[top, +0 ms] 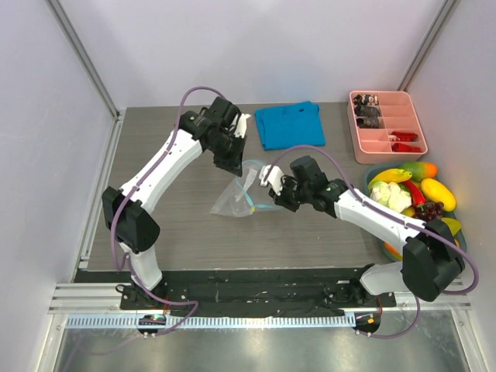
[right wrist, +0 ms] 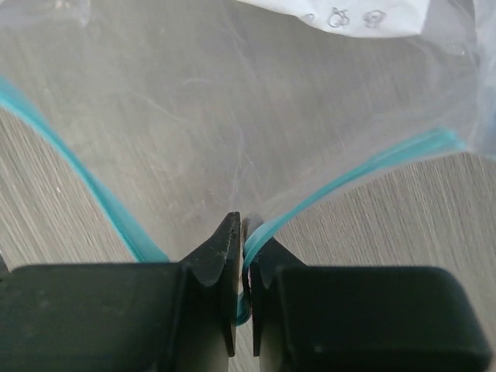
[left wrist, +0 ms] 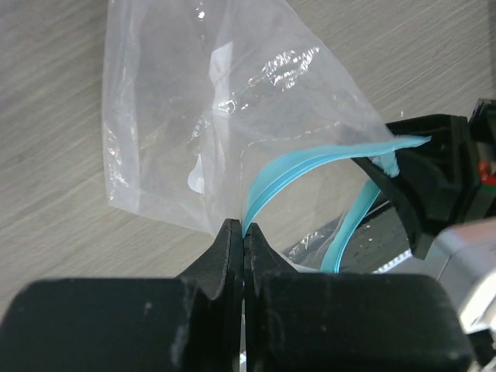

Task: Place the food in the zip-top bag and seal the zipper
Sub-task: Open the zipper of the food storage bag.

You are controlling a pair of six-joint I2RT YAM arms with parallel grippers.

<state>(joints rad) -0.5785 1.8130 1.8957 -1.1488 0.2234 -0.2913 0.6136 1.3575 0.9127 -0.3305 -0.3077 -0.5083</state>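
– Grip check: the left pincer (left wrist: 243, 232), what has it got?

– Its jaws are pressed together, tip to tip, on the zipper (left wrist: 294, 167), the light-blue strip. The strip runs out from the tips in an arc.

– And the right pincer (right wrist: 244, 232)?

– The jaws are all but together, only a sliver between the tips. The same blue strip runs down through that sliver, so it has the zipper pinched too. Each pincer holds a different part of the rim, and the strip bows apart between them.

– Where is the zip-top bag (top: 232, 198) itself?

– It hangs between the two pincers over the middle of the tabletop (top: 194, 232). The clear plastic sags down and to the left of them, and the white label (right wrist: 349, 12) shows through the film. Whether its lower corner touches the wood I cannot tell.

– The food?

– It is piled in a blue bowl (top: 373, 175) at the right edge of the tabletop, well apart from the bag: a cauliflower (top: 391, 195), a banana (top: 391, 176), dark grapes (top: 430, 209) and a yellow fruit (top: 438, 194). The right arm crosses in front of it.

– What lies further out?

– A pink tray (top: 353, 128) sits at the far right corner, with a folded blue cloth (top: 289, 124) beside it along the far edge.
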